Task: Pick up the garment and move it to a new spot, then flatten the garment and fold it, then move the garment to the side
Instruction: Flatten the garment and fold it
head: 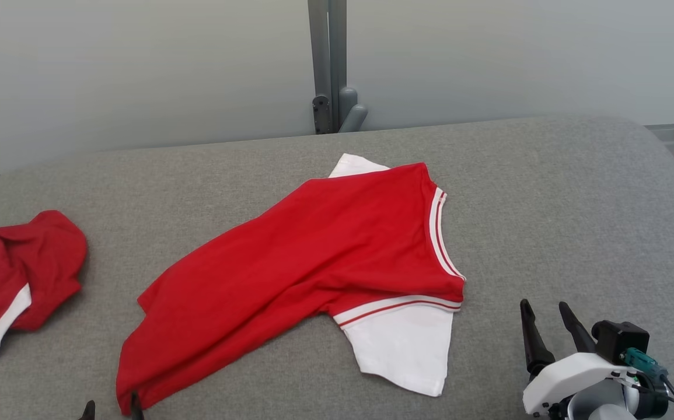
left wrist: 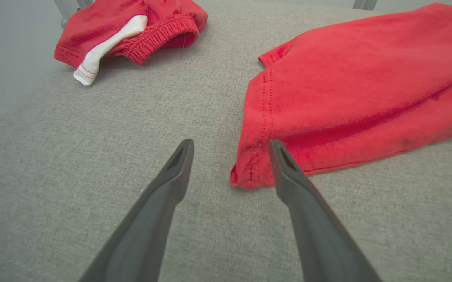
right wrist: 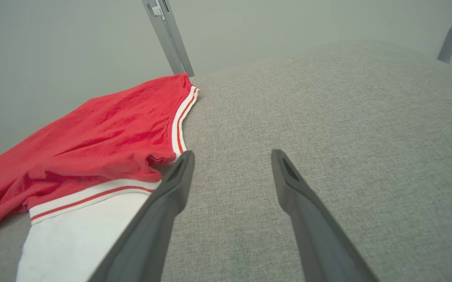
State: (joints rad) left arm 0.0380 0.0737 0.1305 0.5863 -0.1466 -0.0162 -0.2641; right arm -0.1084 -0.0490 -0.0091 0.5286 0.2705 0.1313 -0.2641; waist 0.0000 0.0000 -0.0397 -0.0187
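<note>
The garment [head: 313,262] is a red shirt with white sleeves and striped trim, lying folded lengthwise and slanted across the grey table [head: 547,204]. Its hem corner [left wrist: 249,172] rests on the cloth just inside my left gripper's right finger. My left gripper [left wrist: 231,147] is open over that corner with nothing held; its fingertips [head: 136,404] peek in at the bottom of the head view. My right gripper [head: 544,312] is open above bare table, just right of the white sleeve [head: 407,344]. In the right wrist view the collar trim [right wrist: 179,121] lies left of that gripper [right wrist: 231,156].
A second red garment [head: 18,280] with white trim lies crumpled at the table's left edge, also seen as a bunched heap [left wrist: 132,27] far ahead of the left fingers. A grey post [head: 328,64] stands behind the table against the pale wall.
</note>
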